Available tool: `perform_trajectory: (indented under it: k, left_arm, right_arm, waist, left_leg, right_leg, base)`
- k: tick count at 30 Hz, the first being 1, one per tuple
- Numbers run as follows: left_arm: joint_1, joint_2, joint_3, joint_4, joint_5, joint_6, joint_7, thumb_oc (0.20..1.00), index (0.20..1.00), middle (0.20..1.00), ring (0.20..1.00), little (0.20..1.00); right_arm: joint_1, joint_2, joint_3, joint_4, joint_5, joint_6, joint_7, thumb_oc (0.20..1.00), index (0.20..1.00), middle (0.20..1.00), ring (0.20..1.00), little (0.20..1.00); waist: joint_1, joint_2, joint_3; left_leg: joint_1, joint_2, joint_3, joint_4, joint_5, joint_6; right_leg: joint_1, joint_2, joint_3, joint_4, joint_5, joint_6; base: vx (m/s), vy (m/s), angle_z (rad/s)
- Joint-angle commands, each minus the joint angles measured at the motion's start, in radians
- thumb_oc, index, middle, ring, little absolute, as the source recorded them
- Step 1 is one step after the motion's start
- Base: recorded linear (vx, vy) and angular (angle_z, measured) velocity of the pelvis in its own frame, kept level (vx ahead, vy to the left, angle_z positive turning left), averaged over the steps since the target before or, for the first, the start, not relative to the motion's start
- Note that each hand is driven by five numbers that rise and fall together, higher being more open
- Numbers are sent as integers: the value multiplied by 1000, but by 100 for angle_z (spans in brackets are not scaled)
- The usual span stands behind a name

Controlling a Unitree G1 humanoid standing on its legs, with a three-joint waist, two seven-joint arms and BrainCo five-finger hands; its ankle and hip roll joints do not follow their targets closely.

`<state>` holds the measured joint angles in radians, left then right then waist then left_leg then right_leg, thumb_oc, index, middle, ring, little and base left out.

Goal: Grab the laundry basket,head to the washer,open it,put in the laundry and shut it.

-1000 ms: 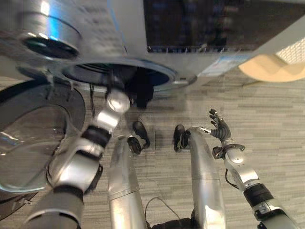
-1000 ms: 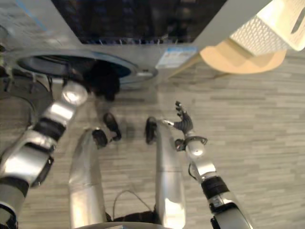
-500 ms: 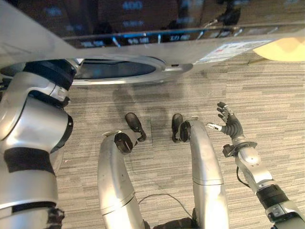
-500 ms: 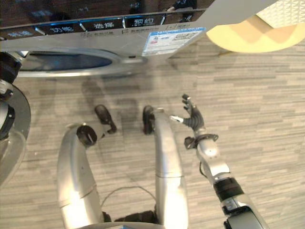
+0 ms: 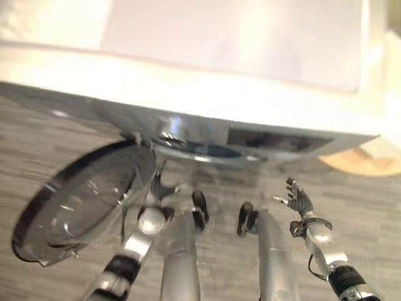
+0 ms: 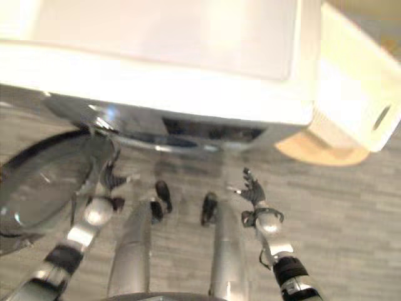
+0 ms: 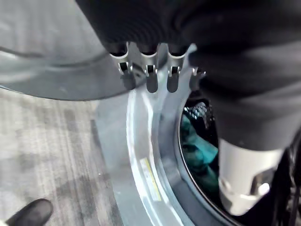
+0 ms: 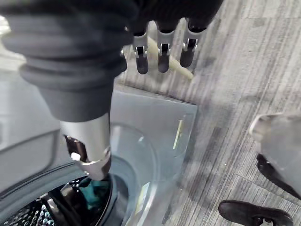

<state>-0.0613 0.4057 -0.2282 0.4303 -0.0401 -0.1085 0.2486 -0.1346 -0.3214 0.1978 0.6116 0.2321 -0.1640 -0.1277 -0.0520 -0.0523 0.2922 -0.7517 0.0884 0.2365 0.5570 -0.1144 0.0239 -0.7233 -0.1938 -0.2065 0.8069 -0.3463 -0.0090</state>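
The washer (image 5: 207, 88) fills the 12 o'clock half of the head views, its white top toward the camera and its round opening (image 5: 200, 149) facing me. The round glass door (image 5: 78, 191) is swung wide open and sits at about 9 o'clock from the opening. The left hand (image 5: 160, 186) hangs just beside the door's inner edge, at 7 o'clock from the opening; its fingers (image 7: 146, 77) are straight and apart, holding nothing. In the left wrist view, teal and dark laundry (image 7: 195, 153) lies inside the drum, past the grey rim of the opening. The right hand (image 5: 299, 199) is raised at about 4 o'clock from the opening, well apart from the washer, fingers spread and empty. A white rectangular basket stands on a tan round chair seat at 3 o'clock, close against the washer's side.
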Motion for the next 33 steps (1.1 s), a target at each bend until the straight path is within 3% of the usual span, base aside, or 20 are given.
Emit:
perform_trajectory:
  k: [1, 3, 4, 6, 11, 14, 15, 16, 17, 20, 21, 22, 24, 26, 27, 29, 30, 31, 32, 33]
  left_arm:
    - [-200, 40, -23, 101, -46, -40, -27, 1000, 1000, 1000, 1000, 1000]
    - [-80, 12, 4, 153, -33, -27, -60, 1000, 1000, 1000, 1000, 1000]
    - [-79, 12, 4, 153, -33, -27, -60, 1000, 1000, 1000, 1000, 1000]
    - [-6, -11, 17, 214, -17, -18, -87, 1000, 1000, 1000, 1000, 1000]
    - [32, -22, 26, 265, 3, -13, -97, 1000, 1000, 1000, 1000, 1000]
    - [38, -24, 29, 292, -1, -10, -104, 1000, 1000, 1000, 1000, 1000]
    - [49, -16, 32, 284, 9, -8, -110, 1000, 1000, 1000, 1000, 1000]
    - [50, -16, 32, 283, 9, -8, -110, 1000, 1000, 1000, 1000, 1000]
    - [64, -15, 35, 270, 10, -4, -115, 1000, 1000, 1000, 1000, 1000]
    - [84, -19, 49, 262, 10, -5, -121, 1000, 1000, 1000, 1000, 1000]
    - [93, -17, 58, 246, 6, -6, -116, 1000, 1000, 1000, 1000, 1000]
    - [96, -14, 60, 227, 6, -10, -115, 1000, 1000, 1000, 1000, 1000]
    - [91, -17, 70, 207, -5, -12, -117, 1000, 1000, 1000, 1000, 1000]
    - [93, -20, 71, 197, -4, -16, -115, 1000, 1000, 1000, 1000, 1000]
    - [86, -26, 72, 193, -17, -16, -110, 1000, 1000, 1000, 1000, 1000]
    - [94, -29, 71, 196, -9, -15, -113, 1000, 1000, 1000, 1000, 1000]
    - [105, -22, 68, 172, 3, -15, -119, 1000, 1000, 1000, 1000, 1000]
    - [107, -22, 66, 171, 8, -14, -121, 1000, 1000, 1000, 1000, 1000]
    - [107, -22, 66, 170, 8, -14, -121, 1000, 1000, 1000, 1000, 1000]
    - [100, -22, 61, 168, 12, -14, -124, 1000, 1000, 1000, 1000, 1000]
  right_arm:
    - [48, -16, 7, -9, -47, 14, 2, 1000, 1000, 1000, 1000, 1000]
    - [88, -2, -19, 74, -52, 32, 17, 1000, 1000, 1000, 1000, 1000]
    - [88, -2, -19, 74, -52, 32, 17, 1000, 1000, 1000, 1000, 1000]
    - [118, 11, -52, 159, -62, 42, 22, 1000, 1000, 1000, 1000, 1000]
    - [146, 14, -80, 201, -75, 52, 26, 1000, 1000, 1000, 1000, 1000]
    - [157, 19, -80, 224, -85, 51, 31, 1000, 1000, 1000, 1000, 1000]
    - [166, 22, -75, 241, -89, 45, 34, 1000, 1000, 1000, 1000, 1000]
    - [167, 22, -75, 241, -89, 45, 34, 1000, 1000, 1000, 1000, 1000]
    - [176, 29, -72, 248, -95, 44, 46, 1000, 1000, 1000, 1000, 1000]
    - [197, 37, -77, 242, -99, 42, 49, 1000, 1000, 1000, 1000, 1000]
    - [200, 37, -72, 229, -103, 42, 45, 1000, 1000, 1000, 1000, 1000]
    - [197, 39, -68, 223, -102, 42, 46, 1000, 1000, 1000, 1000, 1000]
    - [178, 37, -59, 228, -86, 38, 45, 1000, 1000, 1000, 1000, 1000]
    - [170, 27, -60, 231, -80, 35, 37, 1000, 1000, 1000, 1000, 1000]
    - [153, 13, -57, 239, -78, 35, 26, 1000, 1000, 1000, 1000, 1000]
    - [162, 11, -67, 245, -80, 41, 25, 1000, 1000, 1000, 1000, 1000]
    - [179, 12, -71, 233, -80, 43, 29, 1000, 1000, 1000, 1000, 1000]
    - [183, 13, -73, 233, -79, 43, 32, 1000, 1000, 1000, 1000, 1000]
    - [183, 13, -73, 233, -79, 43, 32, 1000, 1000, 1000, 1000, 1000]
    - [177, 15, -78, 261, -81, 43, 35, 1000, 1000, 1000, 1000, 1000]
  waist:
    - [-37, -1, 18]
    - [-34, 0, 14]
    - [-34, 0, 18]
    - [-40, 2, -4]
    - [-47, -3, -27]
    - [-41, 15, -21]
    - [-28, 22, -42]
    - [-27, 20, -41]
    - [-15, 16, -75]
    - [11, 0, -109]
    - [29, -14, -114]
    - [53, -25, -114]
    - [86, -12, -109]
    - [102, 19, -93]
    - [108, 35, -60]
    - [88, 27, -50]
    - [64, 3, -52]
    - [55, -6, -55]
    - [55, -6, -54]
    - [36, -21, -69]
  left_leg:
    - [92, 29, -77, -58, -22, -41]
    - [286, -9, -61, -208, 1, -42]
    - [294, -10, -61, -213, 3, -41]
    - [436, -34, -29, -339, 49, -34]
    - [548, -61, 3, -457, 73, -32]
    - [603, -36, 38, -518, 119, -21]
    - [618, -23, 59, -550, 144, -12]
    - [620, -24, 60, -551, 144, -12]
    - [624, -24, 62, -568, 161, -13]
    - [590, -22, 66, -569, 188, -18]
    - [571, -24, 74, -568, 200, -20]
    - [551, -19, 77, -571, 222, -28]
    - [452, 12, 77, -565, 312, -72]
    - [404, 43, 64, -606, 382, -120]
    - [384, 52, 1, -622, 414, -170]
    - [384, 40, -29, -550, 357, -142]
    - [405, 40, -22, -429, 261, -105]
    - [419, 38, -28, -383, 214, -96]
    - [418, 39, -29, -379, 212, -96]
    - [489, 37, -43, -338, 111, -89]
  right_leg:
    - [67, -35, 80, -187, 154, 95]
    - [254, -33, 70, -354, 215, 121]
    - [261, -32, 69, -358, 216, 121]
    - [393, -35, 65, -513, 307, 147]
    - [456, -32, 86, -607, 392, 185]
    - [461, 8, 71, -483, 325, 179]
    - [501, 56, 54, -354, 264, 171]
    - [501, 54, 55, -350, 262, 171]
    - [571, 112, 79, -298, 214, 165]
    - [646, 174, 128, -289, 206, 168]
    - [692, 186, 138, -321, 184, 155]
    - [741, 192, 131, -411, 116, 122]
    - [744, 228, 131, -552, 47, 68]
    - [727, 272, 127, -601, 49, 47]
    - [710, 277, 104, -592, 51, 35]
    - [693, 243, 56, -610, 88, 46]
    - [677, 198, 26, -643, 132, 54]
    - [673, 181, 18, -658, 146, 56]
    - [674, 182, 17, -658, 146, 56]
    - [663, 146, -3, -688, 177, 63]
  base:
    - [166, 160, 37]
    - [190, 152, 12]
    - [66, 108, -15]
    - [122, 175, -19]
    - [70, 168, -44]
    - [-120, 145, -60]
    - [-145, 89, -58]
    - [-164, 47, -55]
    - [-111, -43, -47]
    - [-155, -55, -18]
    - [-305, -107, 4]
    - [-397, -154, -23]
    - [-436, -152, -37]
    - [-456, -58, -3]
    - [-534, 5, 34]
    - [-493, 35, 68]
    - [-398, 80, 79]
    - [-312, 79, 60]
    - [-203, 120, 39]
    - [-124, 89, 40]
